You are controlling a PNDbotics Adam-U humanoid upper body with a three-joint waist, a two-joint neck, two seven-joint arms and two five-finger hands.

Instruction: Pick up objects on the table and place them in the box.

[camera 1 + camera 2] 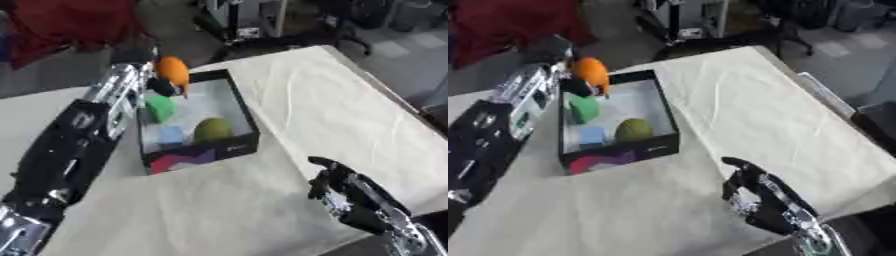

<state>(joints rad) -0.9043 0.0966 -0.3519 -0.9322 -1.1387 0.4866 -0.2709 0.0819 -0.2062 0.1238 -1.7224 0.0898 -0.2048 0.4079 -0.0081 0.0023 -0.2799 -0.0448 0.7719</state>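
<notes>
The robot's left hand [160, 82] holds an orange object [173, 71] over the far left corner of the black box [246, 111], its fingers curled round the object's lower side, in what looks like the placing step of the clear-the-table job. Inside the box already lie a green block [159, 107], a light blue block [171, 134] and an olive-green round object [213, 130], all resting on its pale floor. The right hand [337, 187] waits idle near the lower right corner, fingers loosely bent and holding nothing, above the cream cloth-covered table [332, 115]. The next move appears to call for lowering the orange object past the rim into the free space near the green block, then letting the fingers release. The box's front wall carries pink and purple shapes and a small pale mark; no writing there is readable.
</notes>
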